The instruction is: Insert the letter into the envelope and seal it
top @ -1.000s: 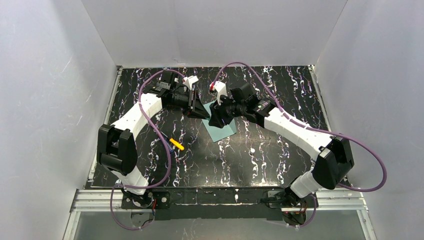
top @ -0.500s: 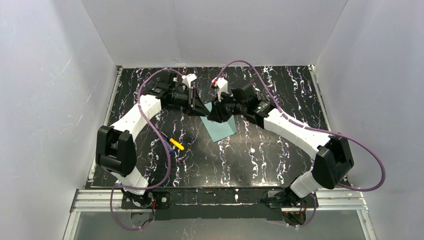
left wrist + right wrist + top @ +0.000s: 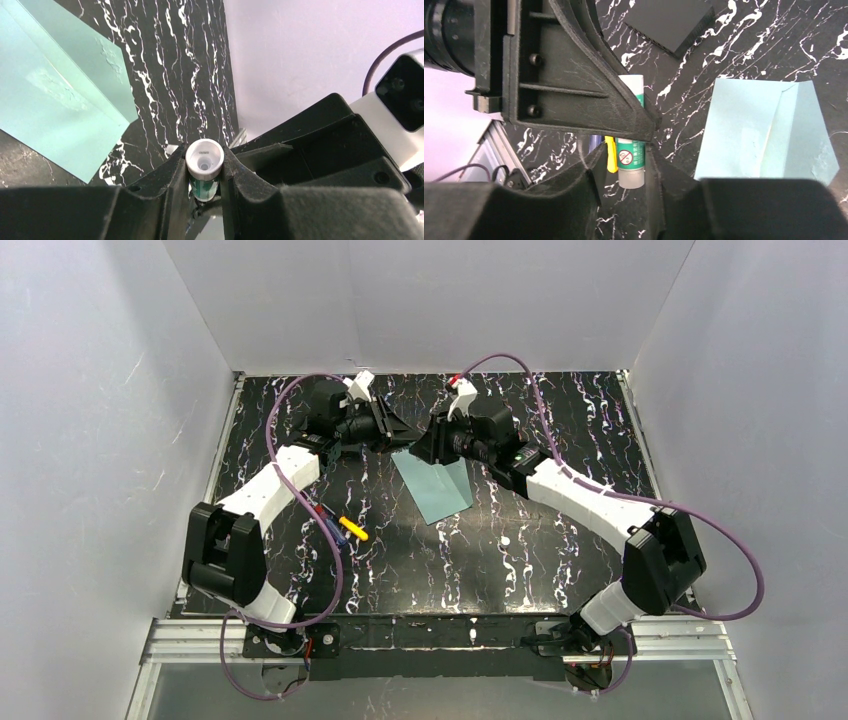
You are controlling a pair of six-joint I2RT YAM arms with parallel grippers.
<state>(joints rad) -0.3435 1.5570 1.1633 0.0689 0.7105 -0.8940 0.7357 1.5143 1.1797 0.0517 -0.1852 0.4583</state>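
Left wrist view: my left hand (image 3: 204, 156) pinches the glue stick (image 3: 204, 160); the right hand (image 3: 624, 151) straddles it, grip unclear. I cannot see the letter, likely inside the envelope (image 3: 754, 135). I want a straight pull.

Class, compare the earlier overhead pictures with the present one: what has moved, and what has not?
The left fingers, gripping the glue stick, and the right fingers beside it shifted off the envelope toward the table's far edge. Envelope and yellow item stayed put.
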